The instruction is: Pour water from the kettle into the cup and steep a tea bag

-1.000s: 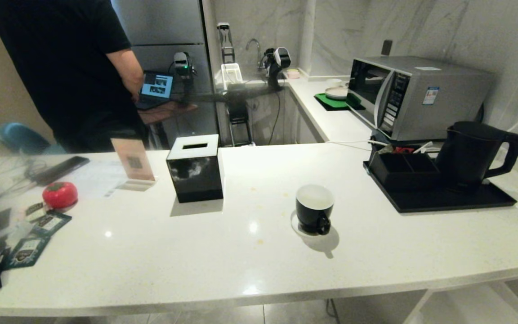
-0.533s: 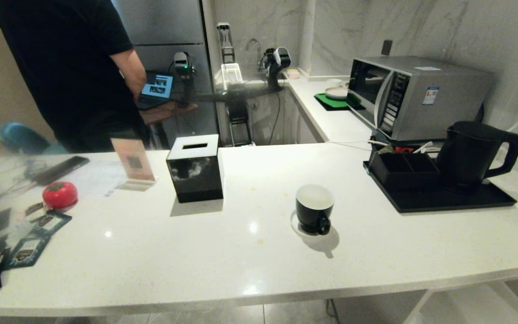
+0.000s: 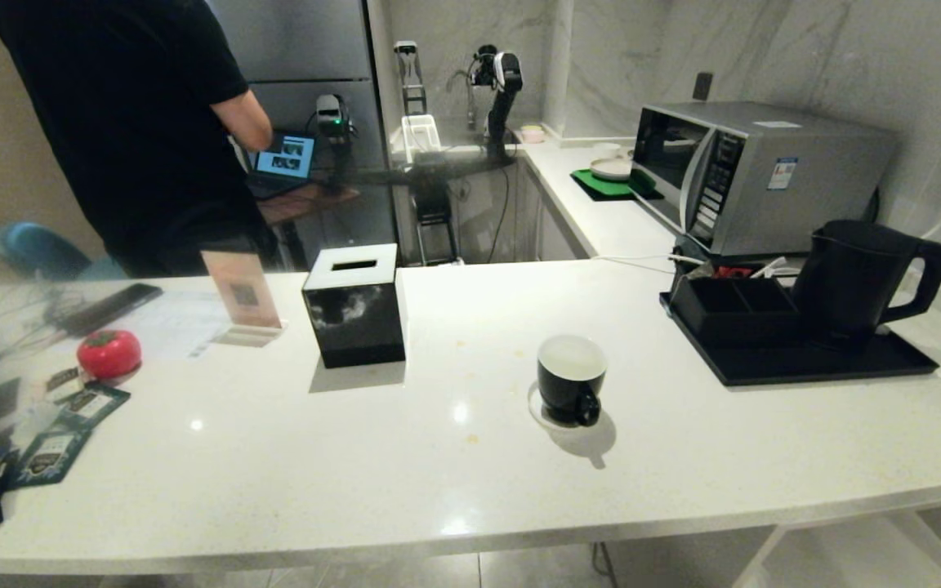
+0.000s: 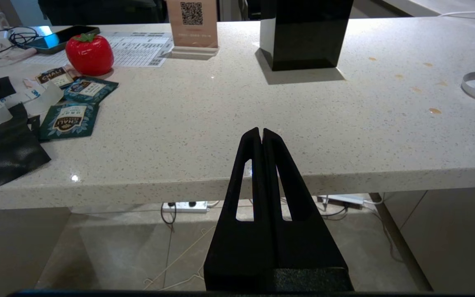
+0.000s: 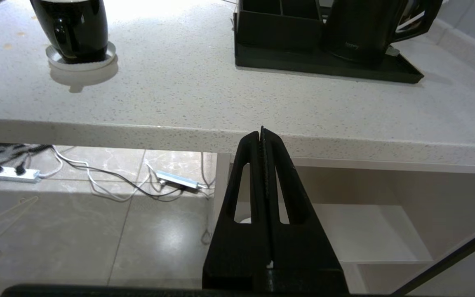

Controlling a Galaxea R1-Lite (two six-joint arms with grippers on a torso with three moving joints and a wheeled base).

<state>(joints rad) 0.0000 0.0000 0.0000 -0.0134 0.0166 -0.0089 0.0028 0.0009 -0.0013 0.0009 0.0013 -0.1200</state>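
The matte black kettle [image 3: 854, 278] stands on a black tray at the counter's right, handle to the right; the right wrist view shows the kettle [image 5: 365, 29] too. The black cup [image 3: 571, 377], white inside, sits on its white saucer [image 3: 537, 408] mid-counter, handle toward me. Wrapped tea bags lie at the counter's far left. My left gripper [image 4: 261, 131] is shut and empty, held low before the counter's front edge. My right gripper [image 5: 262, 131] is likewise shut and empty before the edge, with the cup [image 5: 74, 24] ahead on one side and the kettle on the other. Neither arm shows in the head view.
A black tissue box [image 3: 354, 304] and a QR sign [image 3: 242, 294] stand at mid-left. A red tomato-shaped thing [image 3: 109, 353] and blue packets [image 3: 70, 425] lie far left. The black tray [image 3: 805, 363] holds an organizer [image 3: 732, 306]; a microwave [image 3: 756, 171] stands behind. A person [image 3: 127, 122] stands beyond the counter.
The person behind the counter has shifted slightly to the right, and the small arm by the far sink has risen. My grippers and the counter's things have not moved.
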